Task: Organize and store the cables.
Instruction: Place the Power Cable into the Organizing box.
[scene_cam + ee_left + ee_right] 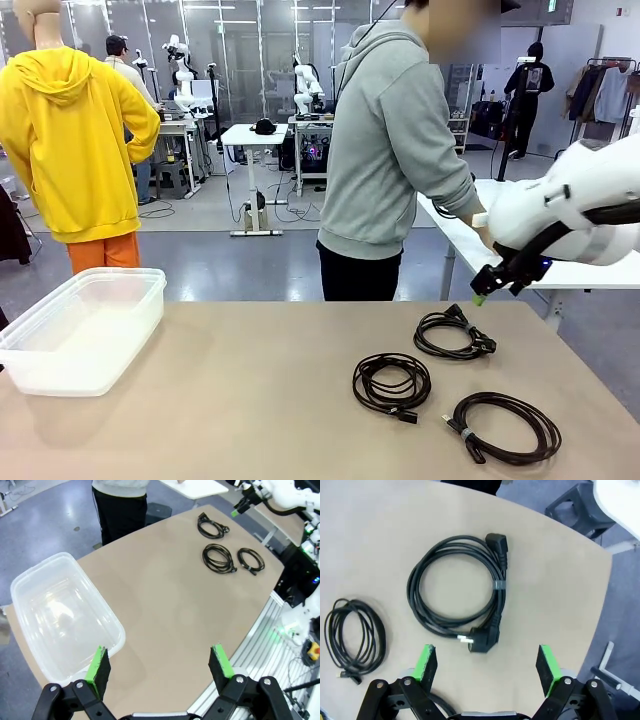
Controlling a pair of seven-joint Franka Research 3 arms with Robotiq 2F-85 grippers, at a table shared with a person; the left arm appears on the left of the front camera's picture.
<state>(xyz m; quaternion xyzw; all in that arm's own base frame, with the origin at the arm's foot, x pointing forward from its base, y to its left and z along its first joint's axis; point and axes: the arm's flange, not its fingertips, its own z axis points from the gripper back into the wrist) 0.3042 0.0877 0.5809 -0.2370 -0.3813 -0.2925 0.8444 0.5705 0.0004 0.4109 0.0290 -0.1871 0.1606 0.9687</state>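
The far cable (496, 585) is found just below the wide-open right claw (486, 662), while the left claw (160, 667), also spread, is parked well off by the tub (40, 568).

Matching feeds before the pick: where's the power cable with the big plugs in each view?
Front view: power cable, right of centre, farthest coil.
Left wrist view: power cable at top, right of centre.
Right wrist view: power cable at centre.
Shared landmark: thin coiled cable beside it.
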